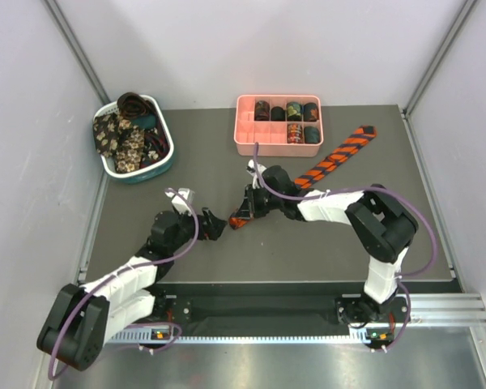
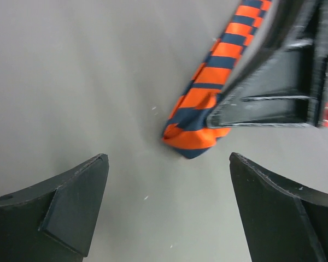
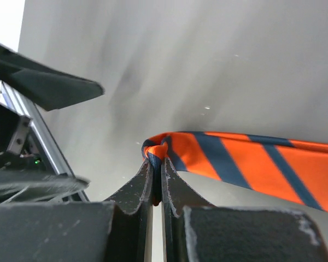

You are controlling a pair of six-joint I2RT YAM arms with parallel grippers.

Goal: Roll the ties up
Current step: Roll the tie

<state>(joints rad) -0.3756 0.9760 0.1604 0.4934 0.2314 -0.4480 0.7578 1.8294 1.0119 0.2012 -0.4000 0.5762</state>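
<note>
Pale walls enclose a dark grey table (image 1: pixel 227 267), with both arm bases cut off partly at its near edge. Across the table lies the striped tie (image 1: pixel 340 154), orange with dark bands, a long strip running diagonally from its wide end near the right corner of the pink compartment tray (image 1: pixel 245 136) down to its narrow end at mid-table. From above, the lower stretch of the strip is hidden under the right arm (image 1: pixel 332 207), so only the far half and the very tip show.

The right gripper (image 1: pixel 241 217) sits on that tip. Its wrist view shows the jaws pressed together with a small fold of the fabric (image 3: pixel 246 164) pinched between them. How much cloth is doubled inside the pinch cannot be made out.

The left gripper (image 1: pixel 214 228) is just beside it, jaws spread wide and holding nothing. In its wrist view the folded end of the tie (image 2: pixel 199 103) is held in the right gripper's jaws beyond the two fingers (image 2: pixel 71 213), apart from both.

The tray at the far edge holds several small coils (image 1: pixel 294 109) in its compartments, their patterns too small to read. A white-and-teal basket (image 1: pixel 167 156) in the far left corner holds a heap of ties (image 1: pixel 123 139), floral brown-cream and dark. They are too tangled to count.
</note>
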